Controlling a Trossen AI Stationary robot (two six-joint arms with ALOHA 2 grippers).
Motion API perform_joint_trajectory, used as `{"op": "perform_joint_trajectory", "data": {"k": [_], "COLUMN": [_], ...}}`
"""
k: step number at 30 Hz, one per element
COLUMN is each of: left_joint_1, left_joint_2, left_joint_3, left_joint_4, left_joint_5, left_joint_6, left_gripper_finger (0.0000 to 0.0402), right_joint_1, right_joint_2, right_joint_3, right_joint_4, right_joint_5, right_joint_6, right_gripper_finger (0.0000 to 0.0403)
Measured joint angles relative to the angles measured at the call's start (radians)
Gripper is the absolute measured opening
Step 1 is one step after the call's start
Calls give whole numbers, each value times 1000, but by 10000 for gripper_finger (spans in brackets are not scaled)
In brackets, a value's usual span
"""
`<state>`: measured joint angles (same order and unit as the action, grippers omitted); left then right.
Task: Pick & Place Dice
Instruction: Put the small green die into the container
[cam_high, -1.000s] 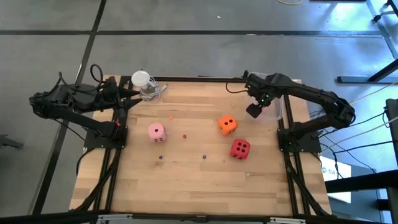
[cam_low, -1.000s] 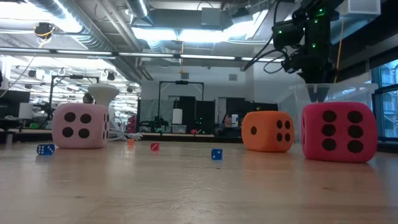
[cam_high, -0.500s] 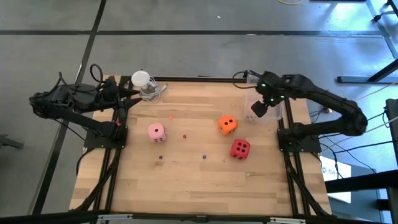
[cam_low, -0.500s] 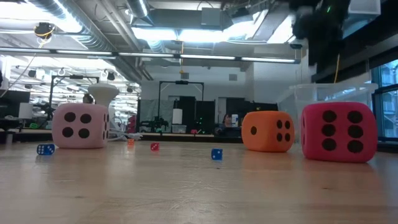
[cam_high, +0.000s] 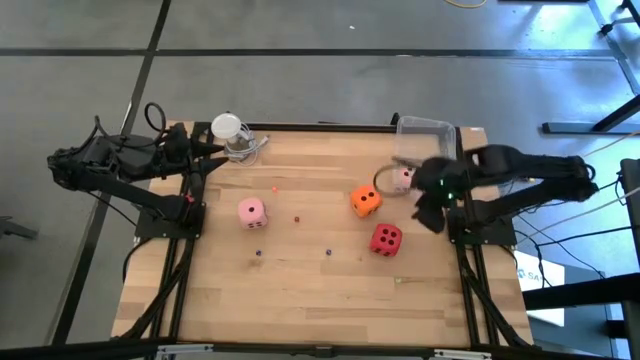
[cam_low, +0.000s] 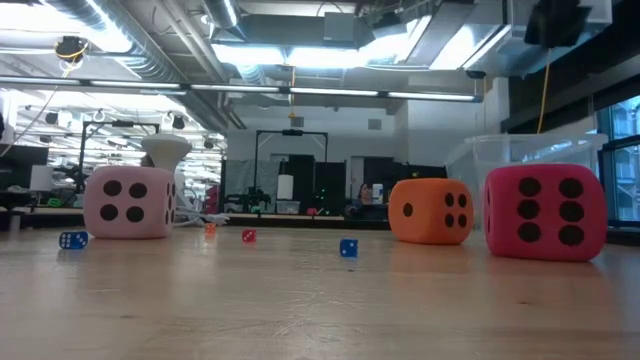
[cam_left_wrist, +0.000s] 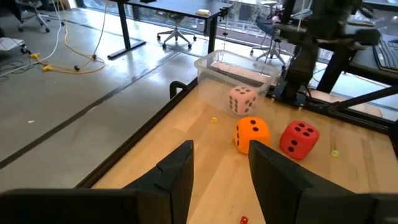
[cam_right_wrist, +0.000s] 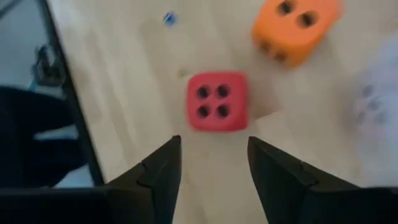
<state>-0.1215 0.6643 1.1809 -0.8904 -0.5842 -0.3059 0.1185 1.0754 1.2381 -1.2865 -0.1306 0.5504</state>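
Overhead, right fingers (cam_right_wrist: 208, 163) spread above red die (cam_right_wrist: 217, 101), near table edge (cam_high: 455, 260).

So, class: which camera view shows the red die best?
The low view: the red die fills the foreground, sharp, its six-pip side plain. The right wrist view shows its four-pip face, blurred. The left wrist view and the high view show it small, beside the orange die.

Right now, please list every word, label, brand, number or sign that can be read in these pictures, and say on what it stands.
Words, brands, printed numbers: none readable anywhere.
Red soft cube die: four dark pips on its top face.
Orange soft cube die: two and four pips on its sides.
Pale pink soft cube die: four pips facing the low camera.
Small blue dice: too small to read.
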Motion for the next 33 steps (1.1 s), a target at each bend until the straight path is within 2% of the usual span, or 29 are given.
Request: {"op": "perform_joint_trajectory", "data": {"k": [2,6,12,14,17,20,26,33], "left_joint_1": [0,0,0,0,0,0,0,0], "left_joint_2": [0,0,18,31,55,70,86,76], "left_joint_3": [0,0,0,0,0,0,0,-1], "left_joint_4": [0,0,2,3,10,63,150,122], "left_joint_5": [0,3,53,65,83,99,145,161], "left_joint_6": [-9,-25,-29,-15,11,59,207,238], "left_gripper_finger": [145,145,145,145,145,145,145,145], "right_joint_1": [90,281,577,645,712,749,756,746], "right_joint_2": [15,39,89,131,209,290,447,569], "right_joint_3": [0,0,-16,-37,-65,-79,-79,-79], "right_joint_4": [2,19,52,55,74,140,226,378], "right_joint_5": [29,158,451,494,494,497,455,406], "right_joint_6": [73,262,735,867,1002,1072,1160,1170], "right_gripper_finger": [171,157,143,139,131,125,121,147]}}
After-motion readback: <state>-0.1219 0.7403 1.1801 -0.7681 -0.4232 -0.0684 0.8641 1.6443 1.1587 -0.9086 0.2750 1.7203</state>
